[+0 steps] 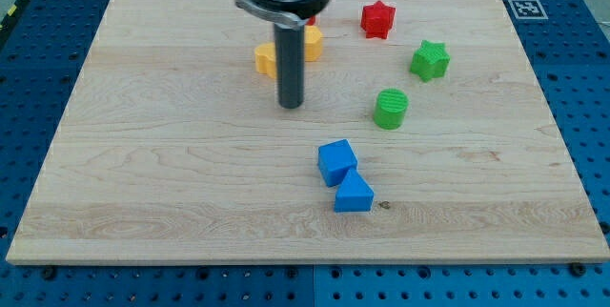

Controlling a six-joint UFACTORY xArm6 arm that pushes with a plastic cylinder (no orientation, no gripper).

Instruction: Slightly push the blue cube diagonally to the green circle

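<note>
Hovering my tip (pixel 291 106), upper-left of blue cube (pixel 336 162)

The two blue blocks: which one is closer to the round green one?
The blue cube, the upper of the pair. It sits nearer the green circle than the other blue block, which touches it from below.

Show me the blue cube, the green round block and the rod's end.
blue cube (pixel 337 162): camera view, top face.
green round block (pixel 390 109): camera view, its side.
my tip (pixel 291 106): camera view, rod's very end.
</note>
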